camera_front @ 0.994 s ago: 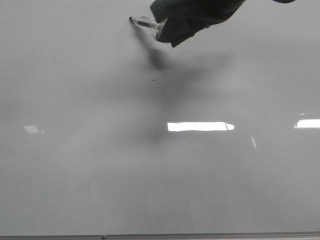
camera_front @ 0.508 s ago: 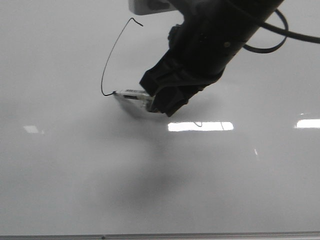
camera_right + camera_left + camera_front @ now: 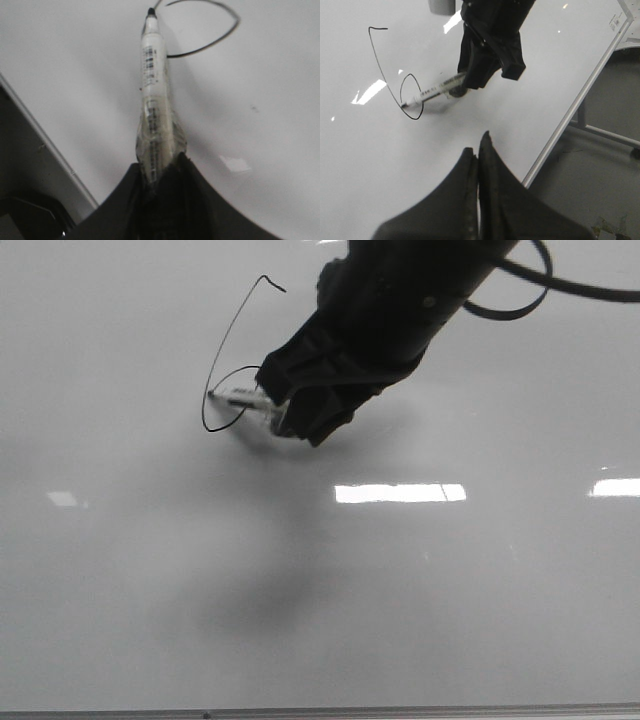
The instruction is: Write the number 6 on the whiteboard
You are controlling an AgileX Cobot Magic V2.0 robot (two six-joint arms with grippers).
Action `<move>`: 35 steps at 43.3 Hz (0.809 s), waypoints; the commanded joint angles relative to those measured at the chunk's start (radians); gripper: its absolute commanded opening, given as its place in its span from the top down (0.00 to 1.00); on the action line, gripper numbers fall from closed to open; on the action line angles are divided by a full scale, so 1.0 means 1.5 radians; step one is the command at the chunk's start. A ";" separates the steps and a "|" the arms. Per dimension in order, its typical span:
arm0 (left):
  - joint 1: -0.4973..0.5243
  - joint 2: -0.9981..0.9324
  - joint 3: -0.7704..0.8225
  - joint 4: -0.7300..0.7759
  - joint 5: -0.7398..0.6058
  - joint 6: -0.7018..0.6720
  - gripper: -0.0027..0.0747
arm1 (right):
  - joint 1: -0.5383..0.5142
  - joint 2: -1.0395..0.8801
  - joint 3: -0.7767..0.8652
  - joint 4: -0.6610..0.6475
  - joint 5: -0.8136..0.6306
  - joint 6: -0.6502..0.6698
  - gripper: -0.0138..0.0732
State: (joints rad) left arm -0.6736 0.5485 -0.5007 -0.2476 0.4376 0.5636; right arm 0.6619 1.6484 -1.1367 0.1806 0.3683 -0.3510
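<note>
One marker [image 3: 243, 398] is the only tool in play, clamped in the right gripper [image 3: 290, 405] at a low slant so its tip meets the whiteboard [image 3: 450, 620] while the dark arm stays off the surface; that tilt probably also keeps the line visible to the cameras. The right wrist view shows the barrel wedged between the fingers [image 3: 187, 180], with what looks like tape wrapped round the lower part, likely to stop it slipping under writing pressure.

The 6 [image 3: 225, 355] sits in the upper left part of the board: a small hook on top, a long slanted stem, and an oval loop at the bottom. The tip rests where loop and stem meet, so the figure looks closed or very nearly so, and the task seems almost done.

The left gripper [image 3: 478, 150] hangs above the board apart from the writing, fingers pressed together on nothing, apparently parked out of the way.

No containers are in view, only the board and its grey frame [image 3: 580, 100].
</note>
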 commanded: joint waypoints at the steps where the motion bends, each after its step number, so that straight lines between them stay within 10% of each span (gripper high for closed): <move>1: 0.003 0.001 -0.017 -0.011 -0.051 -0.007 0.99 | 0.014 -0.067 -0.004 -0.011 -0.014 -0.007 0.91; 14: 0.003 0.051 -0.048 -0.003 0.006 0.011 0.97 | 0.016 -0.264 0.135 -0.072 0.064 -0.007 0.91; 26: 0.000 0.227 -0.188 -0.003 0.119 0.142 0.33 | 0.060 -0.327 0.145 -0.104 0.124 -0.087 0.91; 35: -0.059 0.325 -0.276 0.015 0.151 0.195 0.35 | 0.145 -0.331 0.145 -0.104 0.107 -0.100 0.91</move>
State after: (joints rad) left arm -0.7207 1.0050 -0.8479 -0.2299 0.6950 0.8360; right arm 0.8450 1.1801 -0.8940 0.0323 0.5968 -0.4848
